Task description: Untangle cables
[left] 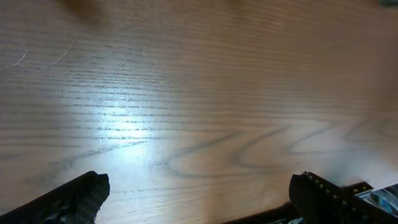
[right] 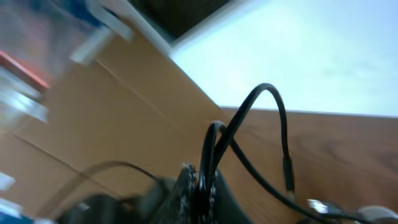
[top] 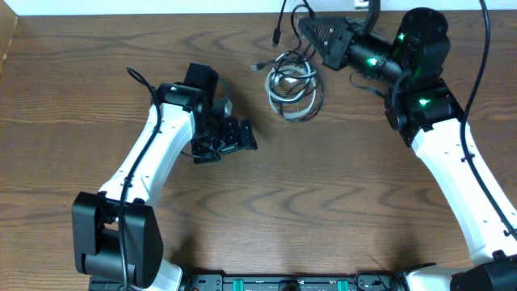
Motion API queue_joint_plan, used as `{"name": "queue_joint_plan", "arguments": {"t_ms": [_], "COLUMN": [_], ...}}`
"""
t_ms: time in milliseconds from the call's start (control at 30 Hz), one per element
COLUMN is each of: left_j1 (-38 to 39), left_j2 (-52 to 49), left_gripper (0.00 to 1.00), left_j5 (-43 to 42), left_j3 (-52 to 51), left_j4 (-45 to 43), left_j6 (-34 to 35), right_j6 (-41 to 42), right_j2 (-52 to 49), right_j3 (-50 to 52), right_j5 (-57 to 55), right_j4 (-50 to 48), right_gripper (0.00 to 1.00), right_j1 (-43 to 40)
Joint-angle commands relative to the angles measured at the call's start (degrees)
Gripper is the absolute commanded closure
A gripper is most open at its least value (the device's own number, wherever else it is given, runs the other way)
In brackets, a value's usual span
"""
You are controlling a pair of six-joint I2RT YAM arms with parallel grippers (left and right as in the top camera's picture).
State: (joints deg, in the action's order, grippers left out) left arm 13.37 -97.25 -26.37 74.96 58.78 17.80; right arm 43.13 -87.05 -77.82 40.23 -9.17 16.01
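The table (top: 266, 202) is brown wood with wavy lines in it. A thin white wall (top: 161, 6) runs along the 12 o'clock edge.

The left gripper (top: 245, 137) is at about 9 o'clock from the middle of the table. It points toward 3 o'clock. In the left wrist view its fingers (left: 68, 199) are spread wide apart, with only bare wood between them. A bright light spot shines on the wood there.

The cables (top: 292, 85) lie in a loose round bunch near 12 o'clock, well apart from the left gripper. The bunch is a bit longer from 12 to 6 o'clock than it is wide. One black strand goes up from the bunch toward 12 o'clock, and a small plug (top: 276, 37) hangs by it.

The right gripper (top: 307, 27) is just past the bunch at 1 o'clock and points toward 9 o'clock. It pinches the black strand. In the blurry right wrist view, the black loop (right: 273, 99) stands up out of the fingers.
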Motion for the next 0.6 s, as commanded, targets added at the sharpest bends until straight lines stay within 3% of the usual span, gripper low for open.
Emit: {"name": "queue_joint_plan", "arguments": {"t_ms": [0, 100, 200, 300, 433, 567], "left_j1": [0.28, 0.28, 0.28, 0.28, 0.28, 0.28], "left_j2": [-0.17, -0.2, -0.17, -0.17, -0.17, -0.17], "left_gripper": [0.02, 0.01, 0.02, 0.02, 0.02, 0.02], "left_j5": [1.6, 1.62, 1.62, 1.62, 1.62, 1.6], "left_j3": [0.26, 0.26, 0.26, 0.26, 0.26, 0.26], "left_j4": [0.2, 0.15, -0.2, -0.24, -0.42, -0.85], "left_j6": [0.09, 0.09, 0.11, 0.09, 0.09, 0.09], "right_j6": [12.17, 15.47, 5.57, 0.72, 9.03, 13.2], "right_j2": [0.9, 0.9, 0.83, 0.81, 0.66, 0.81], "right_j3": [-0.85, -0.85, -0.83, -0.83, -0.83, -0.83], "right_j5": [2.43, 2.58, 0.28, -9.11, -18.69, -10.58], "right_j4": [-4.0, -5.38, -0.26, 12.44, 24.39, 16.13], "right_gripper": [0.99, 0.99, 0.98, 0.98, 0.99, 0.99], "right_j1": [0.59, 0.59, 0.59, 0.61, 0.48, 0.42]}}
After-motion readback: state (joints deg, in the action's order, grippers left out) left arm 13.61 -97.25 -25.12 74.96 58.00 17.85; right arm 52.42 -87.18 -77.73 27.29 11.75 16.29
